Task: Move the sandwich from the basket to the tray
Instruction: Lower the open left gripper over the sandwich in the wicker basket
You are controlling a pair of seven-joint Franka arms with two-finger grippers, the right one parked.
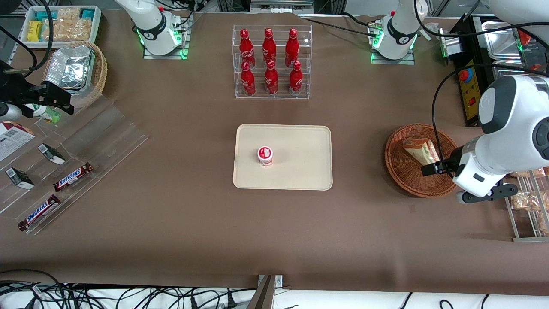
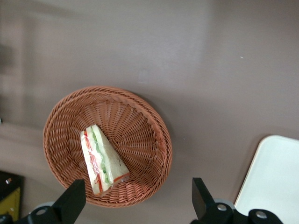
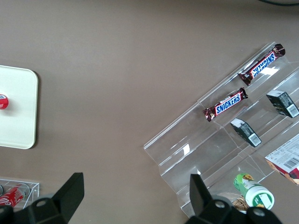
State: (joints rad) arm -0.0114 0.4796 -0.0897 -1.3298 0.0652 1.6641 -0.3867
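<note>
The sandwich (image 1: 422, 151) (image 2: 100, 158), a pale wedge with green and red filling, lies in the reddish-brown wicker basket (image 1: 399, 171) (image 2: 140, 121) toward the working arm's end of the table. My left gripper (image 1: 434, 168) (image 2: 136, 205) hangs above the basket. It is open wide with nothing between its fingers, and one black finger (image 2: 71, 200) is over the rim beside the sandwich's tip. The cream tray (image 1: 300, 141) (image 2: 275, 177) lies flat at mid-table, apart from the basket.
A small red-lidded cup (image 1: 265, 155) stands on the tray. An acrylic rack of red bottles (image 1: 271, 60) stands farther from the front camera than the tray. A wire rack of snack bags (image 1: 529, 201) is beside the basket. Snickers bars (image 1: 73, 177) lie toward the parked arm's end.
</note>
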